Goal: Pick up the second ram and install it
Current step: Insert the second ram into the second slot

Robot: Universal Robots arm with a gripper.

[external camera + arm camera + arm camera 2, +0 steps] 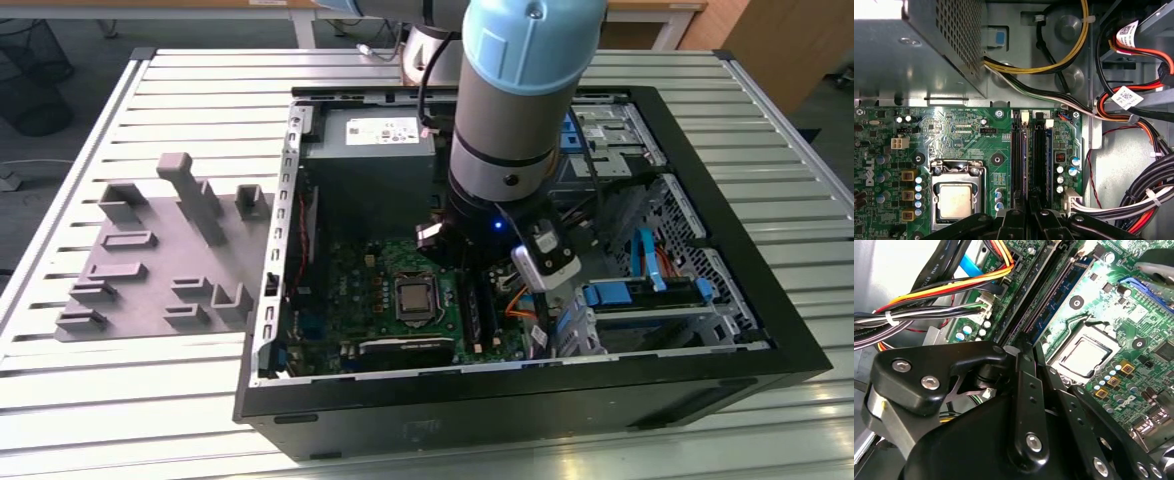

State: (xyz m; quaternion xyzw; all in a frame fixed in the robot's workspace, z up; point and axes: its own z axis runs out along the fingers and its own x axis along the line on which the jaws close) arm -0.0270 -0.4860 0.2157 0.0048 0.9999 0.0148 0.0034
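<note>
My gripper [491, 300] reaches down into the open computer case [747, 330], over the memory slots [1019, 160] beside the processor socket [956, 197]. In the first wrist view the second ram [1027, 160] appears edge-on as a thin dark bluish strip lying along the slots and running in between my fingers. The gripper [1029, 207] has its black fingers [1024, 390] drawn close together on that strip, about midway along the slots. In the second wrist view the gripper [1026, 350] has its tips right at the slot line. How deep the stick sits is hidden.
A cable bundle [1149, 200] and red and orange wires [954, 290] run close beside the slots. The power supply box [919, 45] lies beyond the slots' far end. Blue drive latches [627, 295] stand at the exterior view's right. A grey fixture plate [160, 260] lies outside the case.
</note>
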